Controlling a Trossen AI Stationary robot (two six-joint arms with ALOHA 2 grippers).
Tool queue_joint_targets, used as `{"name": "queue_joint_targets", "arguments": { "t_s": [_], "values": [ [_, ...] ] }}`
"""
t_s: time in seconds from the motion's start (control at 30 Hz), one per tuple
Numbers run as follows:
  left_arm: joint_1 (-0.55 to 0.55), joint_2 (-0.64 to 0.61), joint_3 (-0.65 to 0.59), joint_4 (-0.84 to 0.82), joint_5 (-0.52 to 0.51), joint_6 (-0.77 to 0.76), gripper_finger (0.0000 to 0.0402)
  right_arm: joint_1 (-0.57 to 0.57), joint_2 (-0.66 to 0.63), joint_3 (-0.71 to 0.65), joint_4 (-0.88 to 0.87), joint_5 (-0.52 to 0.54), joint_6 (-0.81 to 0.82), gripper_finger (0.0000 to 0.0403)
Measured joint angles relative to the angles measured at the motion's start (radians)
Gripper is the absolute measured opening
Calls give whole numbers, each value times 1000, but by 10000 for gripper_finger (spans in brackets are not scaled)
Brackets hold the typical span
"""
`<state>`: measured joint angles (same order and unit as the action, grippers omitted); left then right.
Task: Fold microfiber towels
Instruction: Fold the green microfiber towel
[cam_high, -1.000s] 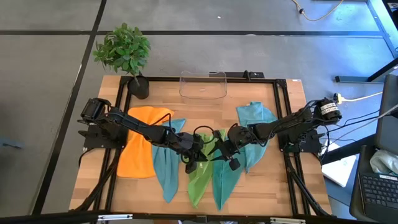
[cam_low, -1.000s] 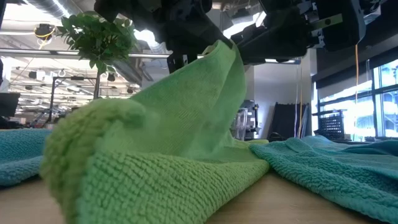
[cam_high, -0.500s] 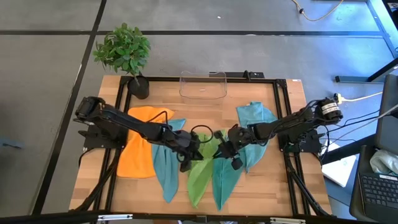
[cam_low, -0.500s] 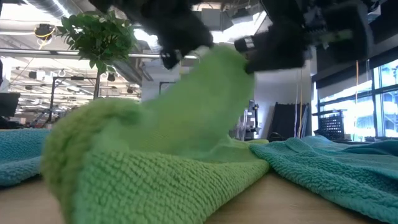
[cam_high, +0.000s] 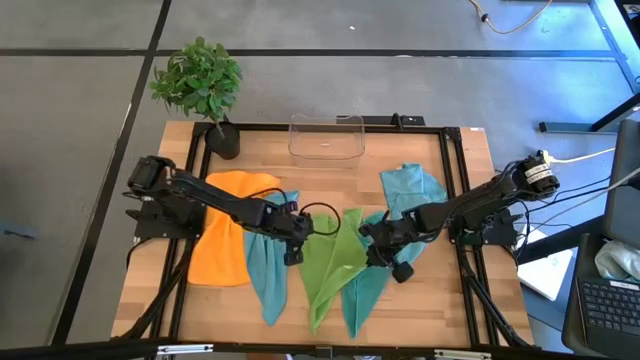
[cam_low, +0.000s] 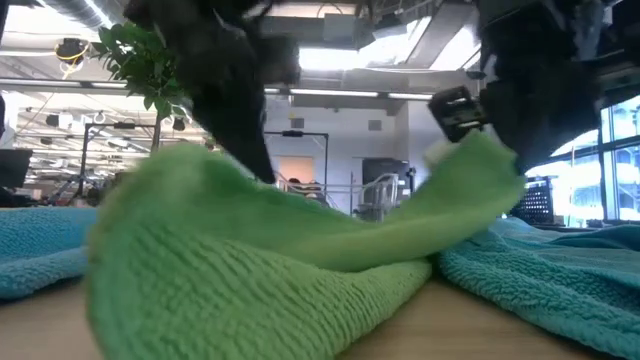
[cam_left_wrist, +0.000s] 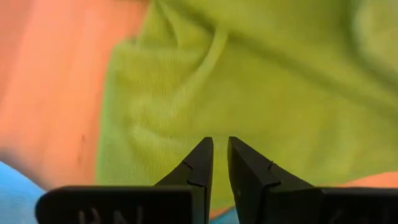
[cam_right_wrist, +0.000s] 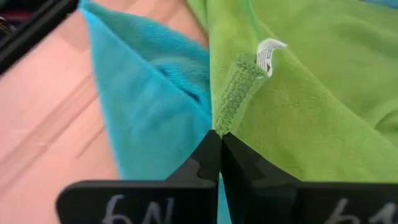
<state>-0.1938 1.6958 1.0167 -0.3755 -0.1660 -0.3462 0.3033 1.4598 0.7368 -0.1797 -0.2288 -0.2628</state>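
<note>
The lime green towel (cam_high: 328, 268) lies in the middle of the table, its far edge raised between my two grippers. My left gripper (cam_high: 300, 240) is at that edge's left end, and in the left wrist view its fingers (cam_left_wrist: 221, 144) are a sliver apart on green cloth. My right gripper (cam_high: 372, 247) is shut on the right end. An orange towel (cam_high: 225, 240) lies flat at the left. Teal towels (cam_high: 265, 272) (cam_high: 365, 288) flank the green one, and another teal towel (cam_high: 410, 188) lies at the far right. My left gripper has the lime green towel at the left end of its raised far edge (cam_left_wrist: 217, 127), coming at it slanting down. The fingertips hide how much cloth lies between them. My right gripper pinches the towel's stitched hem (cam_right_wrist: 225, 118) at a corner, below the white tag (cam_right_wrist: 270, 53), slanting down from the right. The cloth sags slack between the two holds (cam_low: 350, 235), and its near part rests on the table.
A clear plastic bin (cam_high: 326, 135) stands at the far edge, and a potted plant (cam_high: 200, 85) stands at the far left corner. Black frame rails (cam_high: 452, 180) run along the table's sides. Bare wood shows near the front edge (cam_high: 420, 310).
Both grippers have tipped downward and moved apart, the left toward the table's left edge and the right toward its right edge. The green towel's raised peak has come down and its far edge has spread out between them. Its near part has stayed on the table.
</note>
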Motion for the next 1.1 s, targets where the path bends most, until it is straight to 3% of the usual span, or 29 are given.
{"name": "queue_joint_targets", "arguments": {
  "t_s": [0.2,0.37,0.5,0.67,0.9,1.1],
  "values": [
    [30,100,0,-45,5,-18,40,39,-79,0,-133,1,73,4],
    [52,115,5,-142,14,-47,40,76,-123,0,-227,-21,177,12],
    [55,108,4,-173,19,-63,40,114,-118,0,-235,-98,263,15],
    [54,106,4,-212,25,-66,40,172,-112,-6,-220,-105,339,6],
    [54,105,2,-305,-66,-63,40,205,-89,-67,-201,-24,390,19],
    [57,106,5,-302,-12,-63,39,204,-46,-142,-155,19,393,18]
  ]
}}
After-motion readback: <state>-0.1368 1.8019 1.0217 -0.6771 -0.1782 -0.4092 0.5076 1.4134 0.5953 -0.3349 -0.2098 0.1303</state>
